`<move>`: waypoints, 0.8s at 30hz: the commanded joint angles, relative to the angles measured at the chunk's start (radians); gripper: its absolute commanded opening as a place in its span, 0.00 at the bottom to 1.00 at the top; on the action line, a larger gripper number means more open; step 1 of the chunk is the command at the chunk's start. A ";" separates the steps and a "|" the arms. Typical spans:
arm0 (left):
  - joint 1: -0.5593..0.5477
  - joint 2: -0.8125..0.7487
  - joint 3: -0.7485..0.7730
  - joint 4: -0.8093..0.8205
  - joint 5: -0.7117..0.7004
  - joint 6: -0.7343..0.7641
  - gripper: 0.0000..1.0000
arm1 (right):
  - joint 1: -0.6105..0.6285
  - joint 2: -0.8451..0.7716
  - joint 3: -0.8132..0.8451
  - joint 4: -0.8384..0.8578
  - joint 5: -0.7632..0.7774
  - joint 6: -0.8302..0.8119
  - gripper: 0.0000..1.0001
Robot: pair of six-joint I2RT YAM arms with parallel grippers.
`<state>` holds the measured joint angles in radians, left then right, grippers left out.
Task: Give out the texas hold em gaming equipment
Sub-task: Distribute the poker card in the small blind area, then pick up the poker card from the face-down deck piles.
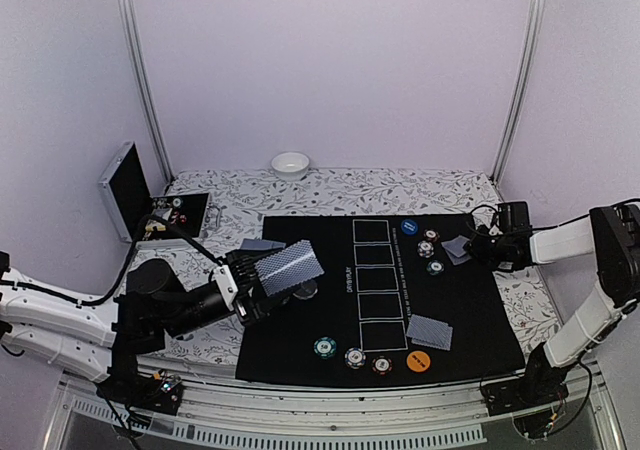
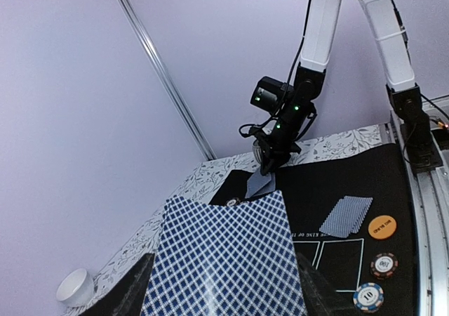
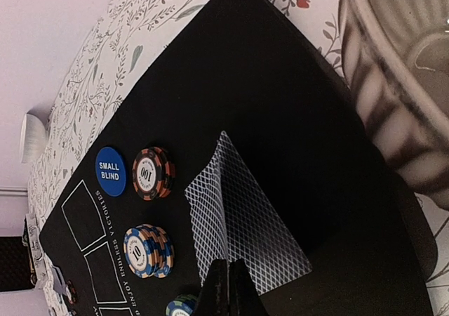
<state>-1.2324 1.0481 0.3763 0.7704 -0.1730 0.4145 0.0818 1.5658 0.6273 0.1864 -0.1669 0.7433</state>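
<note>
One set of held playing cards (image 1: 290, 263), rectangular with a fine blue-and-white lattice back, hangs tilted above the left part of the black mat (image 1: 480, 310). It is clamped at its two side edges by the left pincer (image 2: 224, 291). Whether it is a single card or a thin pack cannot be told. A dark disc (image 1: 305, 291) lies on the mat just beneath, partly hidden.

Two more card groups lie flat on the mat: the far-left cards (image 1: 262, 244) and the near-right cards (image 1: 430, 332). At the far right, one card of a fanned pair (image 3: 245, 232) is bent up off the other. The right pincer (image 3: 226, 281) has its dark fingers pressed together, with the tips over the near edge of that pair.

Along the near edge stand a green chip (image 1: 325, 347), a white chip (image 1: 355, 357) and a red chip (image 1: 381, 365), all round with striped rims. Next to them lies the flat orange button (image 1: 419, 361). Near the fanned pair lie a smooth blue disc (image 3: 111, 171) lettered SMALL BLIND, a red-and-black chip (image 3: 153, 173) marked 100, and a short blue-and-white chip stack (image 3: 149, 250).

The mat is matte and carries a column of five white outlined rectangles (image 1: 372, 285). It rests on a tabletop (image 1: 440, 190) covered in a grey floral print. A glossy white bowl (image 1: 290, 164) stands at the far edge, and an open metal case (image 1: 130, 192) at the far left.
</note>
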 commanded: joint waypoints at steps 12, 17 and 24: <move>-0.017 -0.032 -0.003 -0.012 -0.021 0.010 0.59 | -0.004 -0.268 -0.057 -0.049 0.059 0.032 0.61; -0.018 -0.032 0.000 -0.016 -0.009 0.006 0.59 | -0.004 -0.431 -0.043 -0.122 0.105 0.026 0.69; -0.018 -0.021 0.006 0.006 0.072 0.019 0.59 | 0.202 -0.525 0.149 -0.197 -0.082 -0.274 0.79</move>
<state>-1.2327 1.0313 0.3763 0.7425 -0.1581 0.4191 0.1177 1.0573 0.6353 0.0483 -0.1383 0.6941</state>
